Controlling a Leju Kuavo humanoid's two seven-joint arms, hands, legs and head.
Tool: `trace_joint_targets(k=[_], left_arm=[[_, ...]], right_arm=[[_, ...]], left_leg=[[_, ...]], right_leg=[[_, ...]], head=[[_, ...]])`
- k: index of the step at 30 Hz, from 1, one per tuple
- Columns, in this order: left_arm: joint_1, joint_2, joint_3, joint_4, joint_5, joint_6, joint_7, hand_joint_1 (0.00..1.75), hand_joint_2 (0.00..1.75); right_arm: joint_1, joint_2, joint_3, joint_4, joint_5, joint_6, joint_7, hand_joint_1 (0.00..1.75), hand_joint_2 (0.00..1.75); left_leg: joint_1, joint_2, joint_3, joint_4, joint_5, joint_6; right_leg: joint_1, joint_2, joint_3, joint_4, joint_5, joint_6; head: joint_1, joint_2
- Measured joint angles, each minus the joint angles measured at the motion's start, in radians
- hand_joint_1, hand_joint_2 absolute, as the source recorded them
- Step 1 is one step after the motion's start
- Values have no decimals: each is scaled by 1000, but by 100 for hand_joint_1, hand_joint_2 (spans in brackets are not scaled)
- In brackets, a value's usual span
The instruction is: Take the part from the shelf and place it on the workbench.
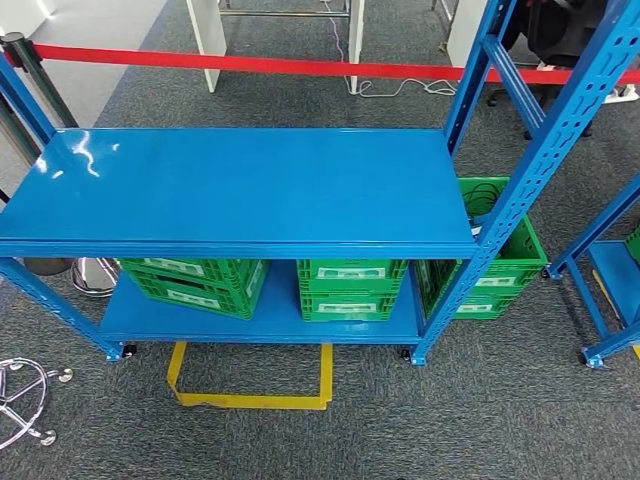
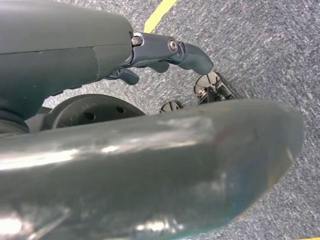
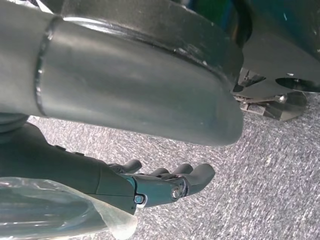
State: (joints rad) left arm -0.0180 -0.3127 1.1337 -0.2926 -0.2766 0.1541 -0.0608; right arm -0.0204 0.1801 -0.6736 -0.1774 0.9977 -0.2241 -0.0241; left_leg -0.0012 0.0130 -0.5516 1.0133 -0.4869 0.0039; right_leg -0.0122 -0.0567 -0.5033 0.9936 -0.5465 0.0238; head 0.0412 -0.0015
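The blue shelf [image 1: 241, 185] is standing directly ahead in the head view, its upper board lying bare from edge to edge. Two stacks of green crates [image 1: 351, 288] are sitting on the lower board, one toward its left end, one at the middle, with more crates on the floor by the right upright; which of them is holding the part cannot be told. The left hand [image 2: 166, 52] is hanging over grey carpet beside a yellow floor line [image 2: 158, 14], fingers extended and spread, holding nothing. The right hand [image 3: 166, 182] is likewise hanging over carpet, fingers loosely extended, holding nothing. A yellow taped rectangle [image 1: 253, 385] is lying on the floor before the shelf's front edge, and a red barrier tape [image 1: 302, 65] is running behind it.
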Motion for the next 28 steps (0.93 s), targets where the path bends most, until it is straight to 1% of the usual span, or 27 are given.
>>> trace_joint_targets(k=[7,8,9,10,11,12,13,14,15,16,17,18,19,20,21,22,23,24,25,26,27,28], left_arm=[[0,0,11,0,0,-1,0,0,0],[0,0,12,0,0,-2,0,0,0],[0,0,14,0,0,-2,0,0,0],[0,1,15,0,0,-2,-1,0,0],[0,1,15,0,0,-2,-1,0,0],[-1,0,16,0,1,-2,-1,0,0],[-2,0,16,0,1,-2,-1,0,0],[-3,0,16,0,2,-2,-2,0,0],[-3,-1,16,0,2,-2,-2,0,0],[-4,-1,17,0,2,-2,-2,0,0],[-4,-1,17,0,2,-2,-2,0,0],[-4,-1,17,0,2,-2,-2,0,0],[-4,-1,18,0,2,-2,-2,0,0],[-4,-1,18,0,2,-2,-2,0,0],[-4,0,19,0,2,-2,-2,0,0],[-5,0,20,0,2,-2,-2,0,0],[-6,1,21,0,2,-1,-2,0,0],[-6,2,22,0,2,-1,-2,0,0],[-7,2,23,0,2,0,-2,0,0],[-7,2,23,0,2,0,-2,0,0],[-7,2,23,0,2,0,-2,0,0],[-7,2,23,0,2,0,-2,0,0]], right_arm=[[-1,0,-16,0,-24,1,-18,0,0],[-1,0,-19,0,-29,1,-19,0,0],[-1,1,-22,0,-32,2,-21,0,0],[-3,2,-26,0,-34,2,-22,0,0],[-4,2,-30,0,-36,2,-23,0,0],[-6,3,-33,-1,-37,2,-23,0,0],[-8,3,-36,-1,-38,2,-24,0,0],[-8,3,-38,-2,-39,2,-24,0,0],[-8,3,-40,-2,-40,2,-24,0,0],[-8,3,-41,-2,-41,2,-24,0,0],[-7,3,-41,-2,-42,2,-24,0,0],[-6,3,-42,-2,-42,2,-24,0,0],[-5,3,-43,-2,-43,2,-24,0,0],[-4,3,-45,-2,-42,2,-24,0,0],[-5,3,-47,-2,-42,2,-24,0,0],[-5,4,-49,-2,-42,2,-24,0,0],[-6,5,-51,-2,-41,2,-24,0,0],[-6,6,-53,-3,-41,2,-24,0,0],[-6,7,-55,-3,-41,2,-24,0,0],[-6,7,-57,-3,-41,2,-24,0,0],[-6,7,-58,-3,-41,2,-24,0,0],[-6,7,-58,-3,-41,2,-24,0,0]], left_leg=[[0,0,0,0,0,0],[-1,0,0,2,-1,2],[-3,0,0,2,-2,7],[-4,-1,1,-3,-1,14],[-2,-1,8,-15,4,21],[2,-2,18,-33,12,28],[5,-3,27,-49,21,33],[9,-3,34,-60,27,35],[10,-4,35,-64,28,37],[10,-5,35,-63,28,36],[11,-6,35,-62,26,33],[12,-7,35,-59,23,29],[15,-8,35,-54,19,23],[19,-9,35,-46,13,15],[22,-9,34,-37,6,5],[23,-10,32,-26,-3,-5],[23,-10,30,-17,-9,-13],[21,-11,28,-12,-12,-19],[21,-12,28,-9,-13,-22],[22,-12,28,-9,-13,-26],[24,-13,27,-3,-19,-28],[25,-13,26,0,-21,-30]], right_leg=[[0,0,0,0,0,0],[-2,0,1,-3,1,2],[-4,-2,5,-7,3,6],[-5,-3,11,-12,6,11],[-6,-3,17,-17,6,15],[-5,5,17,-9,-2,17],[-4,18,5,17,-18,18],[-5,33,-21,64,-42,19],[-5,46,-56,128,-70,21],[-7,52,-94,192,-91,24],[-9,54,-123,236,-97,27],[-11,55,-137,249,-87,31],[-14,54,-133,223,-58,34],[-18,53,-111,164,-17,39],[-20,55,-86,106,10,44],[-21,57,-63,59,28,43],[-21,59,-49,33,33,37],[-18,63,-46,32,26,26],[-17,64,-45,33,27,12],[-16,63,-46,37,27,2],[-16,63,-46,38,27,-5],[-16,63,-47,39,27,-9]], head=[[0,0],[0,0],[-1,0],[-1,0],[-1,0],[-1,0],[1,0],[3,0],[5,0],[6,0],[8,0],[9,0],[9,0],[10,0],[11,0],[12,0],[12,0],[11,0],[11,0],[9,0],[9,0],[9,0]])
